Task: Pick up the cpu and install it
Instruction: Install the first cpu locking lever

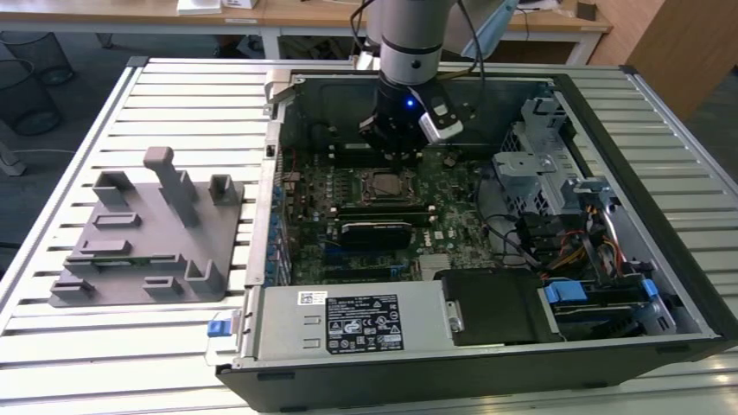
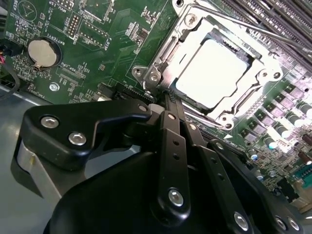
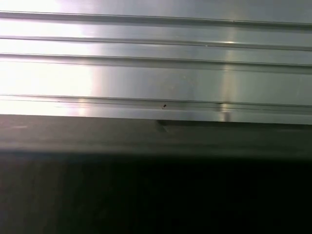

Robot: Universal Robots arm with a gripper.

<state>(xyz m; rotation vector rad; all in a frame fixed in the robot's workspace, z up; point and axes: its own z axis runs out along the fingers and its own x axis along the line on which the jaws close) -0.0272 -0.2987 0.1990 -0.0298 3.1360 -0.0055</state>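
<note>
One cpu (image 2: 214,73) sits in one socket frame (image 2: 163,58) — gripper (image 2: 163,100) just beside.

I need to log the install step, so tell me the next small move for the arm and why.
Probably a small straight lift of the gripper away from the board. In the second wrist view the cpu already lies flat inside the socket frame, and the gripper sits beside the frame's corner, holding nothing visible. Whether the chip is fully seated cannot be told.
</note>
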